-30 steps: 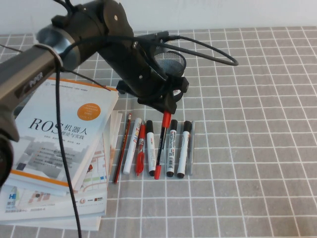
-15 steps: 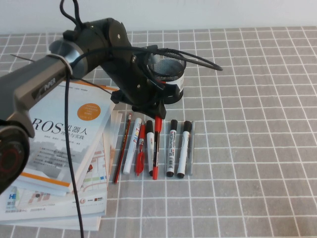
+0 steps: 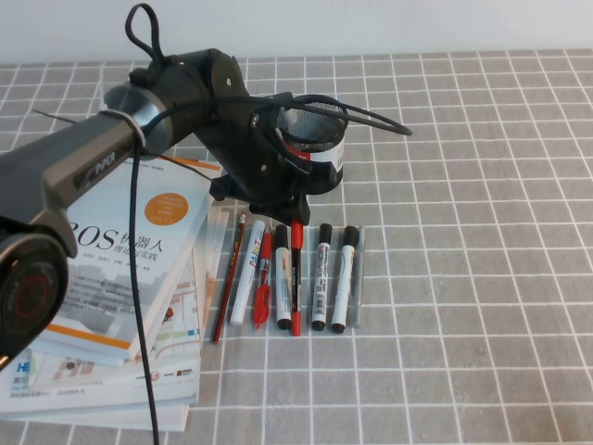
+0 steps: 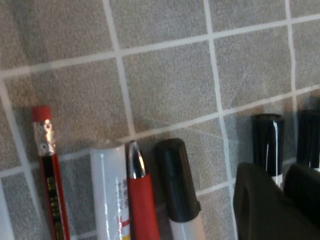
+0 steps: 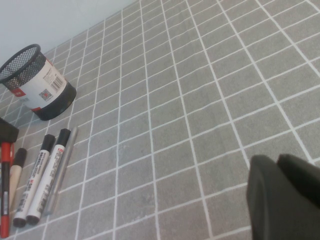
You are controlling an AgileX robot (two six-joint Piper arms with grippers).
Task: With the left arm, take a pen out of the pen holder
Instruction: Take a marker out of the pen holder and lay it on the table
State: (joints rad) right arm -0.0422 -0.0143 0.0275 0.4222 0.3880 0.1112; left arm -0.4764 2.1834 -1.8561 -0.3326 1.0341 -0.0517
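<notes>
Left claw [image 3: 295,211], beside black wire-mesh pen holder [image 3: 320,153], clenches slim black red-ended pen [image 3: 295,278]; right claw [image 5: 278,167] over grey tiled bench [image 5: 200,100], state cannot tell.

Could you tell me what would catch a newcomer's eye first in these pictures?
The big black left arm reaches in, its left gripper pinching a red-tipped pen at the head of a row of pens before the mesh pen holder. The right gripper hangs over the tiled table farther right.
</notes>
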